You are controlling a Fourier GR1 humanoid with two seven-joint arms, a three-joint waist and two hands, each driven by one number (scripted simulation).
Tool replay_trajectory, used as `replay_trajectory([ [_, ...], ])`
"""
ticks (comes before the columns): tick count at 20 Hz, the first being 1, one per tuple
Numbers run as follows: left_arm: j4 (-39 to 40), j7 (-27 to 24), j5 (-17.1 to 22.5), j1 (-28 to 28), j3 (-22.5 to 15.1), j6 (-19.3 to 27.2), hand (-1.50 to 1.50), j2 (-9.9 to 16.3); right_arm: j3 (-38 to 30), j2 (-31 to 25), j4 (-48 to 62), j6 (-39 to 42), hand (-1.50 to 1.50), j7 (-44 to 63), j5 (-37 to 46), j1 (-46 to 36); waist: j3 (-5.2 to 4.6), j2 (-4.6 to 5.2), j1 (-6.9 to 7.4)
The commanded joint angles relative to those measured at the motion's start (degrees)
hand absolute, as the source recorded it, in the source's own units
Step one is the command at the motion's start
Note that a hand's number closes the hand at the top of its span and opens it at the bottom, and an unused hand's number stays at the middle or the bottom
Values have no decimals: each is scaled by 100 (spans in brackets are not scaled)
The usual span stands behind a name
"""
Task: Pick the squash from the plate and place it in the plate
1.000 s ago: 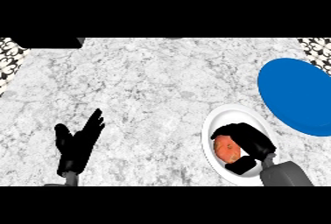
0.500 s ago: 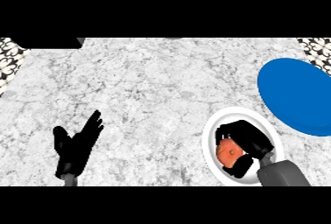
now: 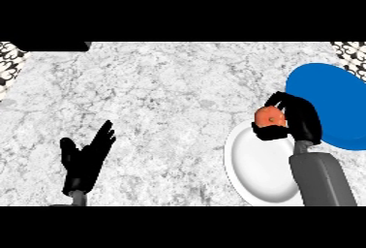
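Looking steeply down from the head view, the marbled grey counter fills the scene. The right hand has its fingers and thumb curled round the orange squash, which sits in that grasp above the gap between the two plates, at the upper edge of the white plate and just beside the left rim of the blue plate. The grey right forearm crosses the white plate's right side, running down to the lower edge. The white plate and the blue plate lie close together at the right of the counter. Well apart at the lower left, the left hand rests with fingers straight and spread, pointing up.
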Motion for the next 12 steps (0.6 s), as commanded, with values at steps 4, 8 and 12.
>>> replay_trajectory([
  [4, 2, -33, -40, -50, -94, -56, 0, -20, -1147, 64, 156, -1743, 150, 2525, 1217, -992, -28, 92, 277],
  [8, -49, 21, -29, -205, -137, -160, 0, 29, -1567, 90, 345, -2651, 150, 3735, 2147, -1534, -14, 142, 465],
  [12, -17, 72, -82, -304, -306, -158, 0, -106, -1990, 101, 719, -3413, 150, 4888, 3160, -2119, 4, 164, 558],
])
